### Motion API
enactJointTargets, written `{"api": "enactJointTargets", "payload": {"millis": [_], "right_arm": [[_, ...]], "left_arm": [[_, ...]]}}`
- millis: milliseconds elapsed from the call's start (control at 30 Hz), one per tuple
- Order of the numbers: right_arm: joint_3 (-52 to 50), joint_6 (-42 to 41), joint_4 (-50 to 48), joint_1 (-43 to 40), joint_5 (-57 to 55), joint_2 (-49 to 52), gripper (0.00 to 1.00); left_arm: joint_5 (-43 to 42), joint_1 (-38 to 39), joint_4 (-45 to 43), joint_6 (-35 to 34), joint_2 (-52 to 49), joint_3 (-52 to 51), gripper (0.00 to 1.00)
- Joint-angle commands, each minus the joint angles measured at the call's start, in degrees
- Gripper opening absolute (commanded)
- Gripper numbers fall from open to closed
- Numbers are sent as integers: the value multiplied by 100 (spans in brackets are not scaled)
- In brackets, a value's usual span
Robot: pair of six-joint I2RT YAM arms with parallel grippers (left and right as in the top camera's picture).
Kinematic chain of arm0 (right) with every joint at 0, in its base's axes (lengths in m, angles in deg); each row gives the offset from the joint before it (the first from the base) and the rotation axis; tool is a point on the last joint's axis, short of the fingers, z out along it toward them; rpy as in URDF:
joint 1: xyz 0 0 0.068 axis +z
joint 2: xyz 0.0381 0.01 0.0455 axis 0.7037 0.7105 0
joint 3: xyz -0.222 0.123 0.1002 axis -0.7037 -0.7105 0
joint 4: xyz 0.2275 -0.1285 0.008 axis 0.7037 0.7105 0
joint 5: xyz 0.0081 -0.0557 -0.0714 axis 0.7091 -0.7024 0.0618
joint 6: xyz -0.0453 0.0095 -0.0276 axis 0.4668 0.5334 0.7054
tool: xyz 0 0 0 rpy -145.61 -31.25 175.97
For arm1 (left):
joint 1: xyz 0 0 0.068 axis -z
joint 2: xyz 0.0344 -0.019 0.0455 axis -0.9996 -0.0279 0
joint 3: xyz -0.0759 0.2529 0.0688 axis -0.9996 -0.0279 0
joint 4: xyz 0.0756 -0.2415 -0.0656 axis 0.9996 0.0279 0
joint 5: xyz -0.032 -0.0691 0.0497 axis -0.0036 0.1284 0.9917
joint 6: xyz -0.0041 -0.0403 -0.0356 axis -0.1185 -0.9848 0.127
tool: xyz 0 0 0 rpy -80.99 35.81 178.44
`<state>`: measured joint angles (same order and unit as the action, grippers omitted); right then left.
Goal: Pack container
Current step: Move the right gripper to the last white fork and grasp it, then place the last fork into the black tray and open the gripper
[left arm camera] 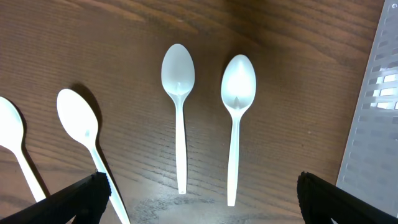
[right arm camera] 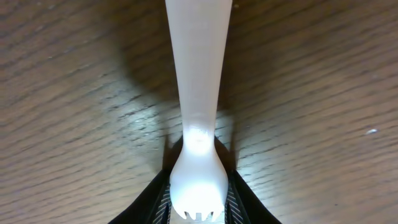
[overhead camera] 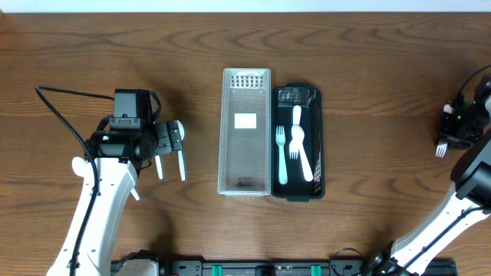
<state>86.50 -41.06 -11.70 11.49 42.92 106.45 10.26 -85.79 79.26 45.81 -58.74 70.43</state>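
A black container at the table's middle holds white plastic forks and a spoon. A clear container stands touching its left side. My left gripper hovers open over several white spoons lying on the wood. In the left wrist view two spoons lie between its spread fingers, and two more lie at the left. My right gripper at the far right is shut on a white fork, also seen in the overhead view, held by its tined end, handle pointing away.
The clear container's perforated edge shows at the right of the left wrist view. A black cable loops over the table behind the left arm. The table's far edge runs along the top of the overhead view.
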Motion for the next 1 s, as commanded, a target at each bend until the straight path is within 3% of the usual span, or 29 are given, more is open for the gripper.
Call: {"api": "enactJointTargets", "payload": {"millis": [0,200,433,700,967], "right_arm": [[-44,20,20,151,282,-4,1],[-20,-140,22,332,629,-549,1],[138,-772,127,1141,713,-1976,1],[162,-1694,234,3195,704,-3442,1],[98,-2728,229,4966,662,-3062,1]], "left_arm": [[9,-35,-4,50,-15,101,98],[9,-35,-2,50,-15,101,98],[9,-35,-2,50,-15,101,98],[9,-35,0,50,-15,101,98],[9,-35,2,50,-15,101,98]]}}
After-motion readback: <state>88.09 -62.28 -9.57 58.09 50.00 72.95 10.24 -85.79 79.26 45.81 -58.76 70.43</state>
